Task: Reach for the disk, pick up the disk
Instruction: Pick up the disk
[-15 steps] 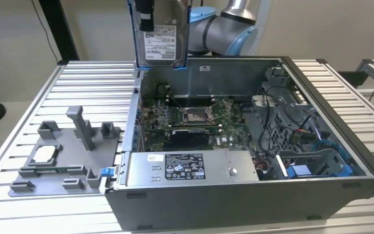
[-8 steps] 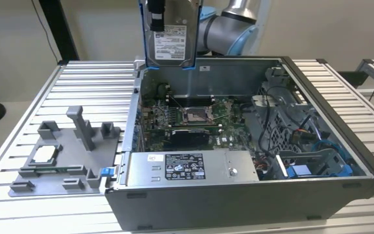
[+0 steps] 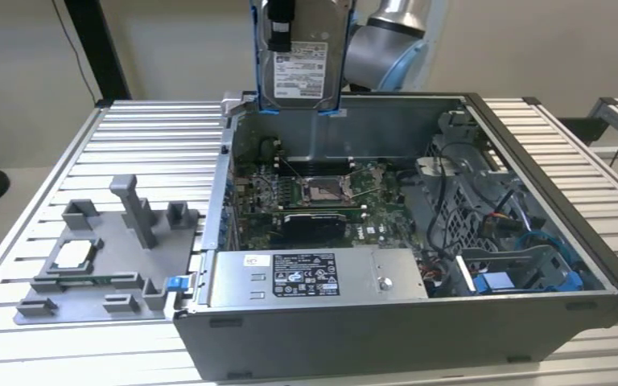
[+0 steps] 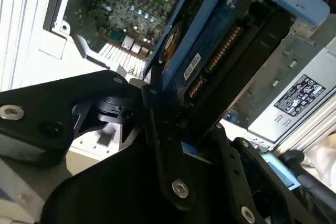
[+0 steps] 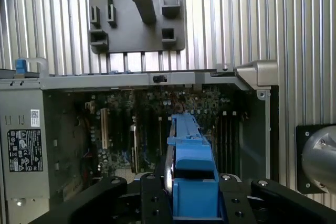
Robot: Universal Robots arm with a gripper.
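Disk (image 3: pixel 300 71) held upright above the open computer case (image 3: pixel 395 338).
We see the gripper (image 5: pixel 191 198) clamped on the disk's blue bracket (image 5: pixel 190 153). The disk hangs at the upper centre of the exterior view, clear of the case rim. Under it lie the motherboard (image 3: pixel 320 197) and the power-supply box (image 3: pixel 309 277). At lower left, the grey fixture tray (image 3: pixel 110 237) with the CPU chip (image 3: pixel 76 254) rests on the slatted table (image 3: pixel 158 137).

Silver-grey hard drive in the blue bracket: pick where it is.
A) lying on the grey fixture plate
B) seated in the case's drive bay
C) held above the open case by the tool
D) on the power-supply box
C: in the exterior view the silver-grey hard drive in its blue bracket hangs upright above the open grey computer case, the black tool shut on it.
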